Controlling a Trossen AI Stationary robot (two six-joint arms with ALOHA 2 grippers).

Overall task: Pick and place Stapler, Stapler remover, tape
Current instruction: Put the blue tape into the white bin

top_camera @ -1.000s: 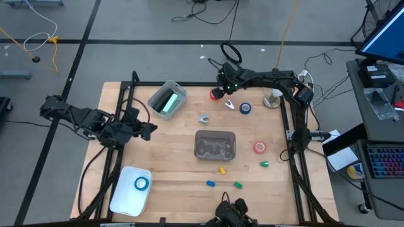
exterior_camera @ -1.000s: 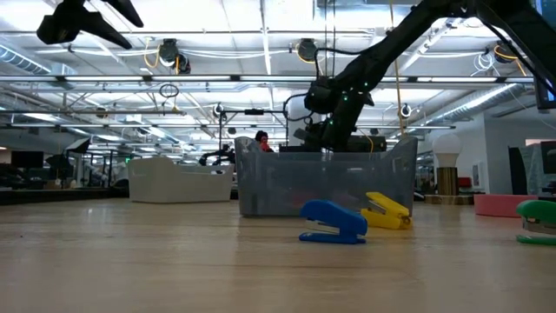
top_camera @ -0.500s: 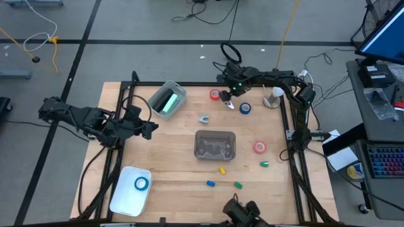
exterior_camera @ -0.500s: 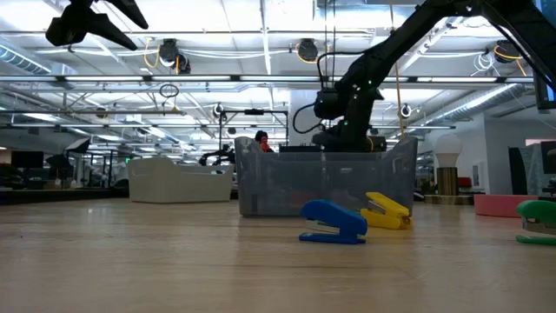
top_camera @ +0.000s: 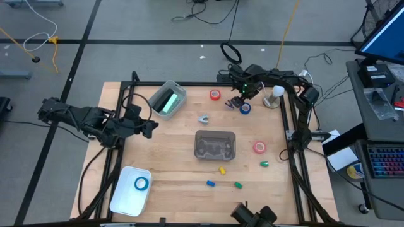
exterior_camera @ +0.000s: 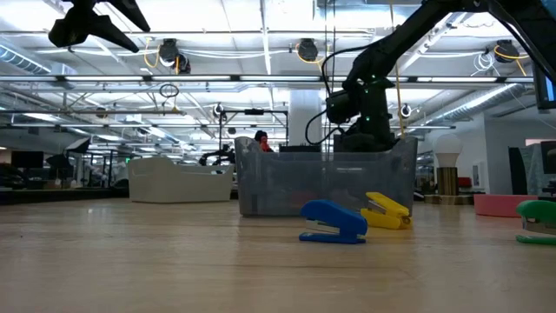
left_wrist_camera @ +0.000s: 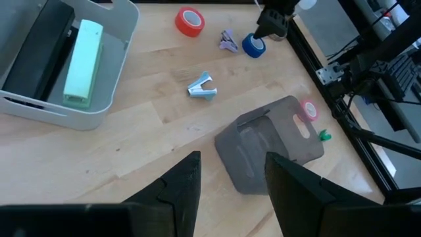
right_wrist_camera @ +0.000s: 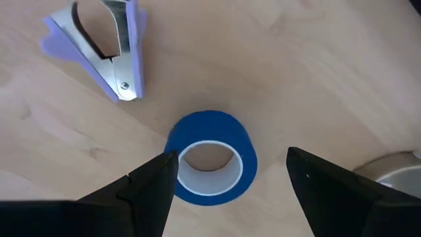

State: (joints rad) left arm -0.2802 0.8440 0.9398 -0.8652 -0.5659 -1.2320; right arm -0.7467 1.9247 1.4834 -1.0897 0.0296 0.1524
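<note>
Your dark blue tape (right_wrist_camera: 210, 157) lies flat near the table's far right corner, beside a lilac staple remover (right_wrist_camera: 105, 46).

No text, label, brand or number can be read on anything here.

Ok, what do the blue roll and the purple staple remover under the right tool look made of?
Blue tape roll: matte blue outside, pale inner ring, probably a paper or plastic core. Staple remover: shiny curved jaws and a rivet, likely metal, with matte lilac grips that look like plastic.
</note>
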